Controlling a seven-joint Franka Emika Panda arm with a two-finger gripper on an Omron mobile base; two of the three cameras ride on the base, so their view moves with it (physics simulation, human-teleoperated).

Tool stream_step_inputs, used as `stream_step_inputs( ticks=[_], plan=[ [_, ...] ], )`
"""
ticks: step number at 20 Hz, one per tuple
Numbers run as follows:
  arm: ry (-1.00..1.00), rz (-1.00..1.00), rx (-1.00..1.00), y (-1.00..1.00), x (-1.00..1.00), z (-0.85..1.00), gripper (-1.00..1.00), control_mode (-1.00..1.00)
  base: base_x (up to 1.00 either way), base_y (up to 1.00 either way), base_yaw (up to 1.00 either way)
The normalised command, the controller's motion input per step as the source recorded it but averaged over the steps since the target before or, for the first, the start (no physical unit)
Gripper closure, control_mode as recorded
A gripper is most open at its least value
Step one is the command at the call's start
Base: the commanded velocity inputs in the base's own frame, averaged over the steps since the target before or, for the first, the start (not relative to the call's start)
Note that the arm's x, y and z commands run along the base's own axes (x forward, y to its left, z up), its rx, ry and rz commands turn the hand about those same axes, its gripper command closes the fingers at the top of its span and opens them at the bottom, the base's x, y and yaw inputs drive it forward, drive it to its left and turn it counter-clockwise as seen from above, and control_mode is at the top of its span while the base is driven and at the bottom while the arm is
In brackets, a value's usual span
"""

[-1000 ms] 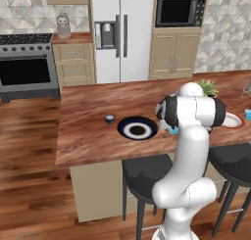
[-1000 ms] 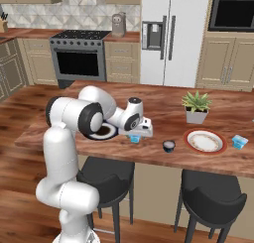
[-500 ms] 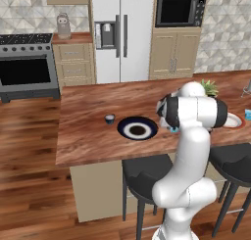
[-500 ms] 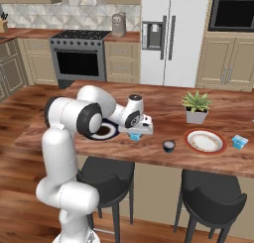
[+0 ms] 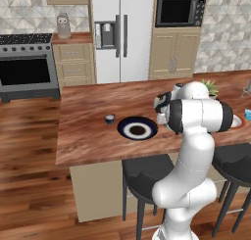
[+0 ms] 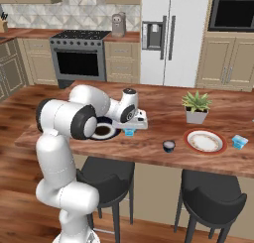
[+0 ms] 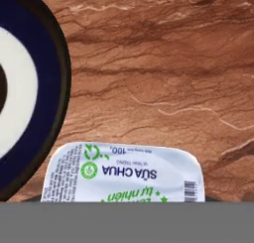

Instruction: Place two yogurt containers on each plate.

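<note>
since a second ago my claw [image 6: 130, 132] has drawn its fingers in and now pinches a light blue yogurt cup [image 6: 129, 132] on the wooden counter [image 6: 149, 143], just right of the navy plate [image 6: 101, 131]. a dark round cup [image 6: 168, 146] sits just left of the red-rimmed plate [image 6: 205, 141], with another blue cup [image 6: 239, 141] at its right. one more dark cup [image 5: 110, 119] stands left of the navy plate.

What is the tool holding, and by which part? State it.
The tool is shut on a light blue yogurt cup, gripping its sides beneath the lid, beside the navy plate on the counter.
</note>
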Motion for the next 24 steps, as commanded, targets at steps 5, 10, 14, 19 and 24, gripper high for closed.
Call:
stream_step_inputs(
  ticks=[5,10,14,19,24],
  plan=[
    [0.01,0.05,0.02,0.49,0.00,0.09,1.00,-1.00,0.00,0.00,0.00],
    [0.02,0.03,0.08,0.42,0.00,0.00,1.00,-1.00,0.00,0.00,0.00],
    [0.02,0.02,0.10,0.36,0.02,0.00,1.00,-1.00,0.00,0.00,0.00],
    [0.03,0.03,0.02,0.27,0.28,-0.05,1.00,-1.00,0.00,0.00,0.00],
    [0.07,0.02,0.00,0.21,0.51,-0.09,1.00,-1.00,0.00,0.00,0.00]
  ],
)
